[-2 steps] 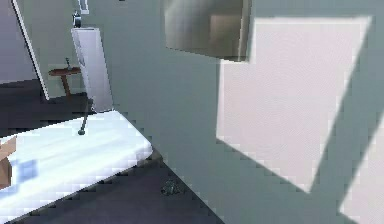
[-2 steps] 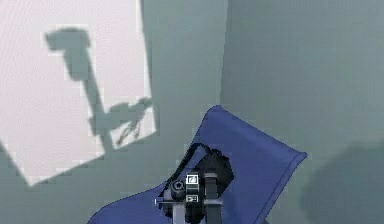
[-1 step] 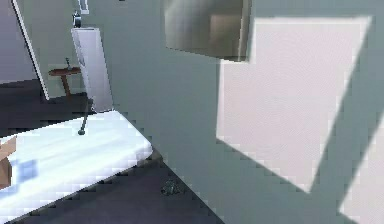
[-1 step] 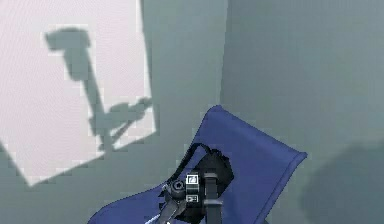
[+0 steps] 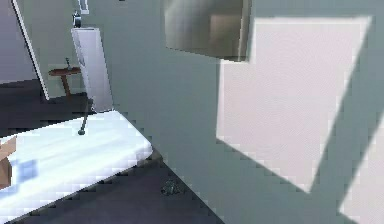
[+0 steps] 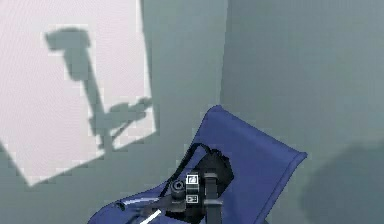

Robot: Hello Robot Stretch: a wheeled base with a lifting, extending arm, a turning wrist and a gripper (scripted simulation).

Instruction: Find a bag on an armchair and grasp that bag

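Observation:
A blue armchair (image 6: 255, 160) stands in a corner of grey walls at the arm side view's lower right. On its seat lies a dark, lumpy bag (image 6: 208, 165) against the backrest. The arm's dark bar rises from the bottom edge, with two small white squares at its end just below the bag. My gripper (image 6: 160, 210) reaches left of those squares, low over the chair's seat. With the bag and chair at and behind it, I cannot tell whether it holds anything.
A white bed-like surface (image 5: 70, 160) fills the forward view's lower left, with a brown box (image 5: 7, 160) and a small dark stand (image 5: 85, 122) on it. Behind are a tall white unit (image 5: 90, 62) and a wooden side table (image 5: 65, 75). A grey wall with a framed panel (image 5: 205, 28) lies close on the right.

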